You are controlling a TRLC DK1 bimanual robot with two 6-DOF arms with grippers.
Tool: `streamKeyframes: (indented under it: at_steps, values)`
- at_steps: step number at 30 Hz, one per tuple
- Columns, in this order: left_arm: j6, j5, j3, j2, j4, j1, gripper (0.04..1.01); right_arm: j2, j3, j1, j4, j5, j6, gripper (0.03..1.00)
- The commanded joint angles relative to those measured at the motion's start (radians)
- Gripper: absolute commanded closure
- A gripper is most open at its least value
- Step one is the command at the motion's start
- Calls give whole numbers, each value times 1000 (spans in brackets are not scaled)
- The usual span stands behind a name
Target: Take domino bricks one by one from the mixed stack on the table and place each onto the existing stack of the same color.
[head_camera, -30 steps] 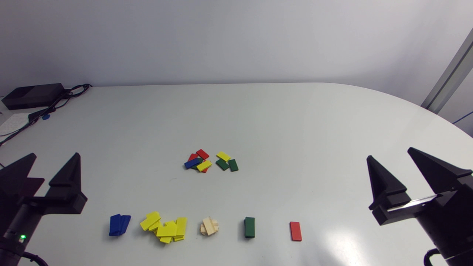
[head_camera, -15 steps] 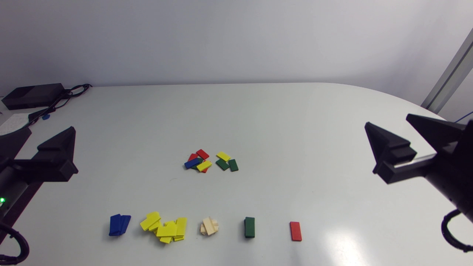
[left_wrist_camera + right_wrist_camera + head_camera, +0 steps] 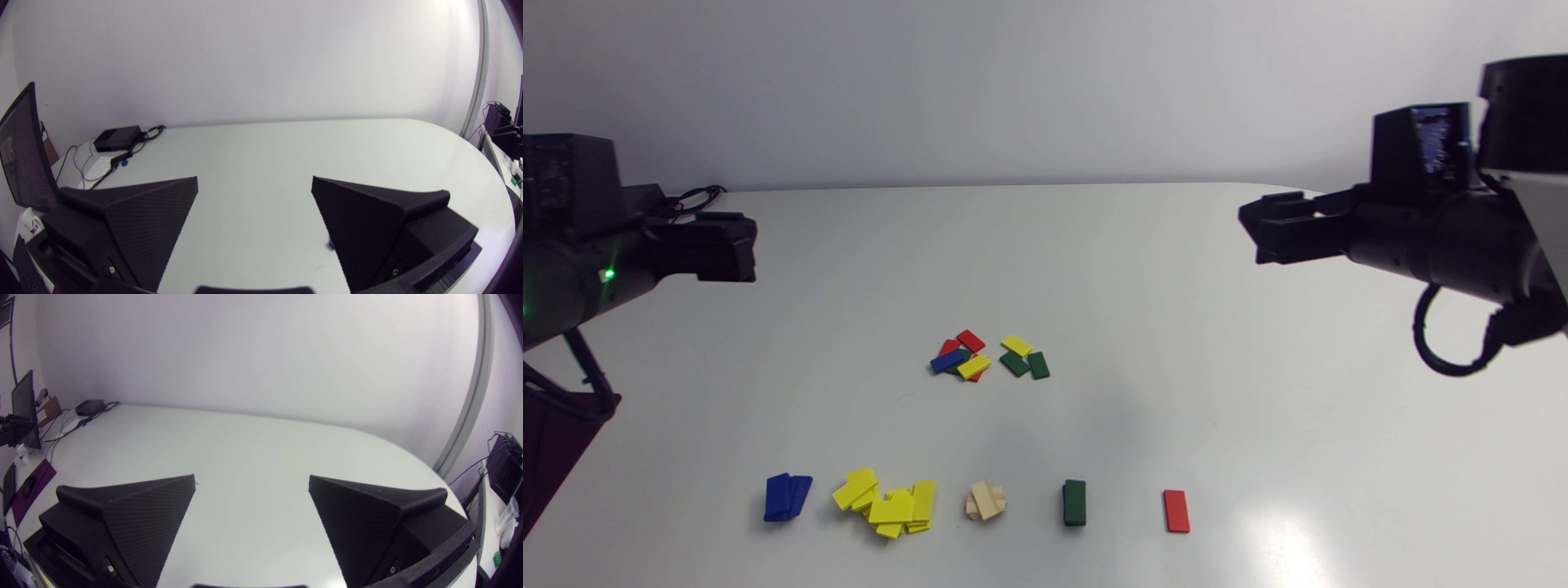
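In the head view the mixed pile (image 3: 988, 357) of red, blue, yellow and green domino bricks lies at the table's middle. Along the front edge sit the sorted stacks: blue (image 3: 786, 496), a sprawling yellow one (image 3: 888, 505), pale wood (image 3: 986, 500), green (image 3: 1074, 501) and a single red brick (image 3: 1176, 510). My left gripper (image 3: 725, 245) hangs high over the left side, far from the pile. My right gripper (image 3: 1270, 229) hangs high over the right side. Both wrist views show the left gripper (image 3: 254, 179) and the right gripper (image 3: 251, 476) open, with nothing between their fingers.
A black box (image 3: 595, 211) with cables (image 3: 682, 200) sits at the table's far left corner, also seen as the black box (image 3: 116, 138) ahead of the left gripper. Bare white tabletop (image 3: 1094, 261) stretches between the pile and the far edge.
Both arms have risen slightly and moved forward and now hold their grippers high, pointing inward over the table. The bricks and stacks have not moved.
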Motion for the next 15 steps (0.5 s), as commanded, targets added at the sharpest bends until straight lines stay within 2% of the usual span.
streamKeyframes:
  at_steps: [1,2,4,8,12,15]
  values:
    - [-44,5,75,118,-28,5,54,118,96,7,-59,-35,26,61]
    - [-44,11,89,159,-33,1,56,162,129,8,-77,-50,28,61]
    - [-47,46,106,228,-34,1,56,233,169,8,-94,-110,28,61]
    - [-46,172,138,380,-31,5,56,354,215,20,-94,-190,28,61]
    - [-32,269,152,506,-11,8,56,447,233,43,-108,-266,20,61]
    - [5,283,146,580,41,1,56,526,277,43,-186,-386,-14,61]
